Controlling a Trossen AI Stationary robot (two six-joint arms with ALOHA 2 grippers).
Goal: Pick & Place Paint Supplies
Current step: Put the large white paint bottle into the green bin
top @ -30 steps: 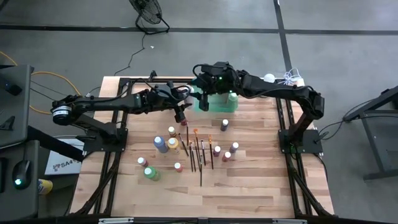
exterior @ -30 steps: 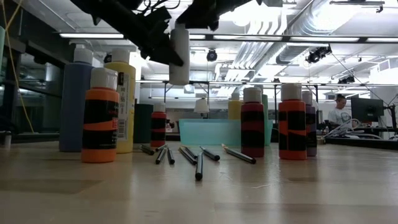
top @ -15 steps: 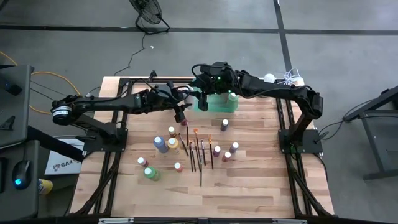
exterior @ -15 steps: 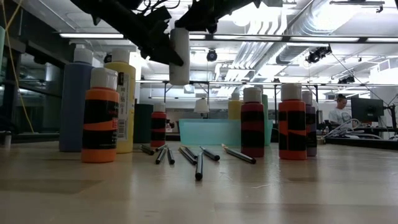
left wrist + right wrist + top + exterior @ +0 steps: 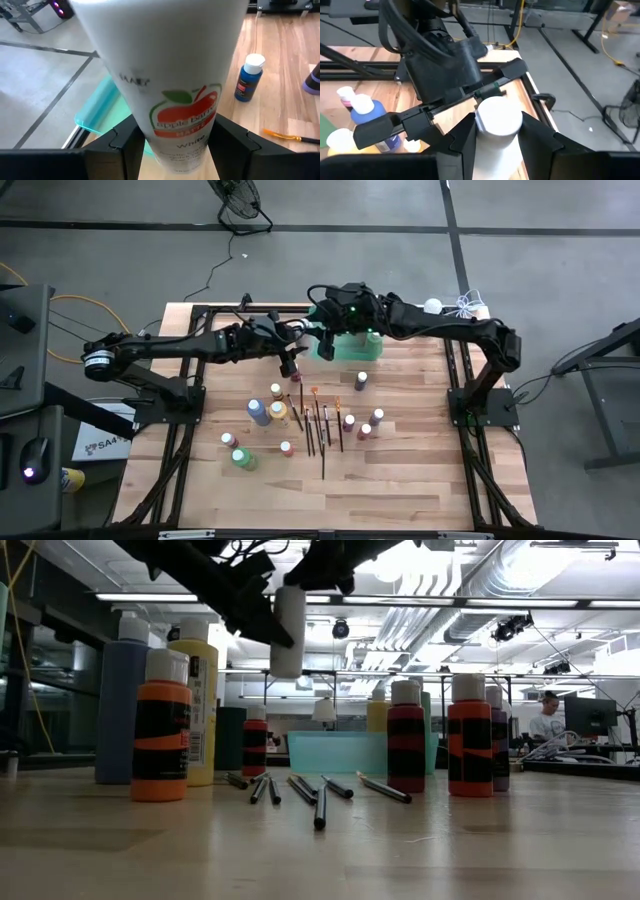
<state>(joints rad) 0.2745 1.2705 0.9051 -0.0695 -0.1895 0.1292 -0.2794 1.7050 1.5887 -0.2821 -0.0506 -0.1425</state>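
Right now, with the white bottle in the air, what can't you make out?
- Inside of the green tray: the right arm covers part of it in the high view, and its own wall hides it in the low view.
- Table beneath the left gripper: the bottle fills the left wrist view.

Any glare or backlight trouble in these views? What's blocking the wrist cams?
Low view: bright ceiling lights silhouette the arms; the orange paint bottle throws a soft shadow toward the camera. Left wrist view: the white plastic paint bottle, in the left gripper, fills most of it. Right wrist view: the right gripper clasps that bottle; no glare.
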